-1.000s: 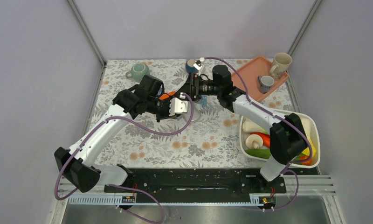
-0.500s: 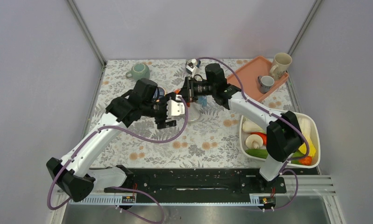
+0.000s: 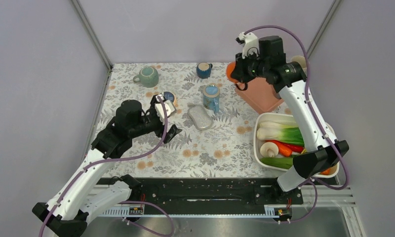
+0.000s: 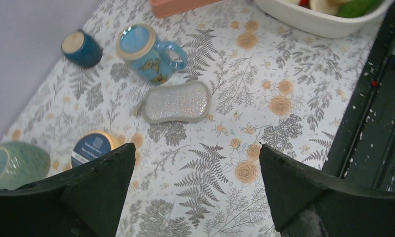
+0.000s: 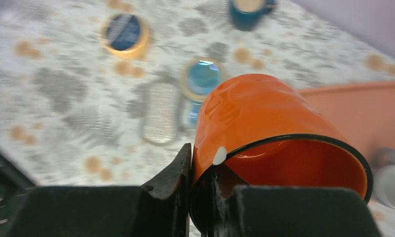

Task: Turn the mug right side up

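Note:
In the right wrist view the orange mug [image 5: 264,113] fills the frame, its mouth turned toward the camera and its base pointing away. My right gripper [image 5: 201,158] is shut on its rim, one finger inside and one outside. From above, the mug [image 3: 231,71] hangs high at the back, by the left edge of the pink tray [image 3: 264,94], in the right gripper [image 3: 239,75]. My left gripper [image 3: 168,120] stands open and holds nothing over the left middle of the table. Its open fingers [image 4: 106,170] frame bare cloth.
A blue butterfly mug [image 3: 211,97] and a silver sponge [image 3: 200,117] lie mid-table. A round blue-lidded tin [image 3: 169,97], a green mug [image 3: 147,76] and a dark blue cup [image 3: 203,69] stand further back. A white bowl [image 3: 335,143] of vegetables sits at the right.
The right gripper has shut on the orange mug and carried it up and right toward the tray. The left gripper has opened, let go of the mug and risen a little.

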Robot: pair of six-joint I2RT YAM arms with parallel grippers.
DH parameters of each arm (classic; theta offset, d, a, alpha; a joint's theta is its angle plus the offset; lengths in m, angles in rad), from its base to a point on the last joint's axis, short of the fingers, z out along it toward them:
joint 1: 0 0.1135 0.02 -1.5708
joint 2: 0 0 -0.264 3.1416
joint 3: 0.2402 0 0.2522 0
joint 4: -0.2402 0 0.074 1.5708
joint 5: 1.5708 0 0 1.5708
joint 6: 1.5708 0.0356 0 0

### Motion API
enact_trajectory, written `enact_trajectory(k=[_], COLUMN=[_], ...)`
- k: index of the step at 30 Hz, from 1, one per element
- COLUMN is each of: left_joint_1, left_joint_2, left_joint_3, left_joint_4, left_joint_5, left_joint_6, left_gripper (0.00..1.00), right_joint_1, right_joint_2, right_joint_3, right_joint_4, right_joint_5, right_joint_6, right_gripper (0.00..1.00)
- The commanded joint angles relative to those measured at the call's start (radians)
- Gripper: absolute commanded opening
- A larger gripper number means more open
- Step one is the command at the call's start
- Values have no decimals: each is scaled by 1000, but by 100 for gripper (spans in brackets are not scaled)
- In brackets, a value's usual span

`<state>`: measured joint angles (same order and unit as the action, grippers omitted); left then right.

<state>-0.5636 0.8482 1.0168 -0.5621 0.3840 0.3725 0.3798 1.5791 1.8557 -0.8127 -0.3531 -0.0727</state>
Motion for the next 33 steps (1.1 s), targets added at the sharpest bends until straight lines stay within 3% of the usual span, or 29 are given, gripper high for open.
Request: enact_trajectory(k=[1, 6, 14, 23, 33], left_joint_1=[13, 27, 61, 94, 105], left_joint_2=[-44, -90, -91, -37, 5], left_joint_3=[-105, -202, -290, -275, -266], left_joint_4=[125, 147, 168, 176, 176], left_joint_5=[-164, -308, -325, -306, -318], left_joint_6=[-191, -241, -268, -236, -218], left_gripper=[99, 99, 99, 99, 99], right_joint_1=[-84, -149, -216, -267, -315], right_joint_2=[95, 254, 489, 601, 609], right_joint_3=[63, 153, 294, 294, 149], right_joint_4=[-128, -212, -298, -268, -193], right_joint_5=[252, 329, 346, 344, 307], right_joint_6=[-365, -530, -583, -603, -633], right_gripper=[0, 0, 0, 0, 0])
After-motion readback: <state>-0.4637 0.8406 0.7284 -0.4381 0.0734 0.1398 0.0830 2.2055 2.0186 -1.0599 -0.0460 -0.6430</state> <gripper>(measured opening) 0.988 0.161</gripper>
